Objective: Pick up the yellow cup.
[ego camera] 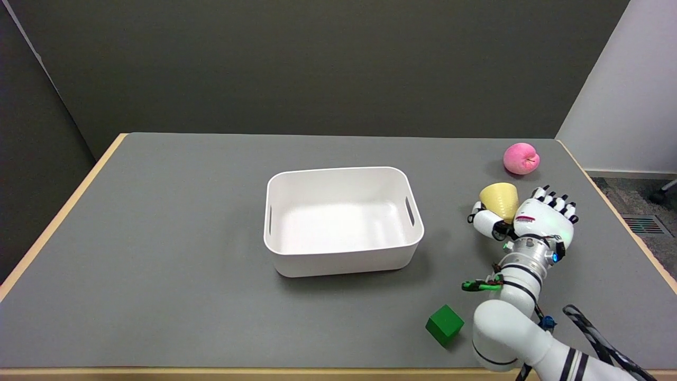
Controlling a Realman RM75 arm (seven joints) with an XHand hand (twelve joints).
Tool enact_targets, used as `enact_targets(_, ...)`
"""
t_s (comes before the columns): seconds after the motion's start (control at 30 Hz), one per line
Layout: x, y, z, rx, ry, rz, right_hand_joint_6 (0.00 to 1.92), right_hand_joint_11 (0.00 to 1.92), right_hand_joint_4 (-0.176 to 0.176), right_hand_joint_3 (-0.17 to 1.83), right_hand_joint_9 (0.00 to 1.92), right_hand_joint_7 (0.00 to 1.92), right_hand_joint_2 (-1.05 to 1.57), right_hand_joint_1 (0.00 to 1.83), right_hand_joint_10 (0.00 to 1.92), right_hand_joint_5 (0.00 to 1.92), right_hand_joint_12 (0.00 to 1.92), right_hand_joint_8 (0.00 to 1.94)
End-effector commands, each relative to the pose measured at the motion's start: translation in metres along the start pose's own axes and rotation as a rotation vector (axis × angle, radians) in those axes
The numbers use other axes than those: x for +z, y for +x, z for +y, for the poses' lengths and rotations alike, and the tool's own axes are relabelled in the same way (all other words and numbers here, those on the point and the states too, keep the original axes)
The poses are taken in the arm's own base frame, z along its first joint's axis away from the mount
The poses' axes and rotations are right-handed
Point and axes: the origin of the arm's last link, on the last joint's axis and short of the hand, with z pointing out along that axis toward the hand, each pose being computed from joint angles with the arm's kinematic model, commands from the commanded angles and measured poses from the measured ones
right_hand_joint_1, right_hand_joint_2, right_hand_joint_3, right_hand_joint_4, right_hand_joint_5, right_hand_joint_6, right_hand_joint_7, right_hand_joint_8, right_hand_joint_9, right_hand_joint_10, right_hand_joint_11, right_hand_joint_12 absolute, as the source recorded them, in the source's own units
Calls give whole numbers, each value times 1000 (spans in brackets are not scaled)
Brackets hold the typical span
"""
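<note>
The white bin (342,219) sat mid-table, untouched. At its 3 o'clock the yellow cup (499,199) lay on the grey table (158,254), seemingly upside down, not yet lifted. The right hand (534,219) pressed in from the cup's 5 o'clock, thumb at one flank, fingers curling past the other; whether it gripped, I could not tell. Closing and lifting remained.

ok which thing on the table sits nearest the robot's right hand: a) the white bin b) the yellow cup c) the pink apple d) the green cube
b: the yellow cup lies right against the right hand, with fingers either side of it, while the pink apple, the green cube and the white bin all sit apart from it.
</note>
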Motion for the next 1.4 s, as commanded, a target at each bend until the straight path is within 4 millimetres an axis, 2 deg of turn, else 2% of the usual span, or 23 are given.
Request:
enact_targets(0.03,33,-14,-18,8,1,-84,461,-1,-176,699,1,115,623,302,758,92,1189,440)
enact_targets(0.8,38,-29,-17,0,-10,-155,461,-1,-176,697,-1,111,627,307,741,92,1176,438)
enact_targets(0.87,40,-29,-20,2,-8,-154,509,-1,-176,843,2,85,566,268,725,67,1138,489)
enact_targets(0.97,44,-27,-25,1,-6,-141,466,3,-176,707,11,125,637,336,769,92,1197,449)
enact_targets(1.1,46,-26,-33,-14,13,-123,536,127,-176,806,175,245,649,460,901,140,1386,541)
enact_targets(1.17,47,-25,-37,-28,23,-106,562,204,-176,775,234,314,702,496,990,179,1436,564)
enact_targets(1.23,46,-25,-40,-49,44,-81,639,374,-176,804,384,443,745,568,1136,247,1624,652)
enact_targets(1.3,45,-25,-42,-58,52,-67,676,431,-176,806,438,497,767,594,1178,276,1671,709)
enact_targets(1.4,45,-24,-43,-62,62,-61,925,538,-176,855,582,645,798,676,1305,396,1737,884)
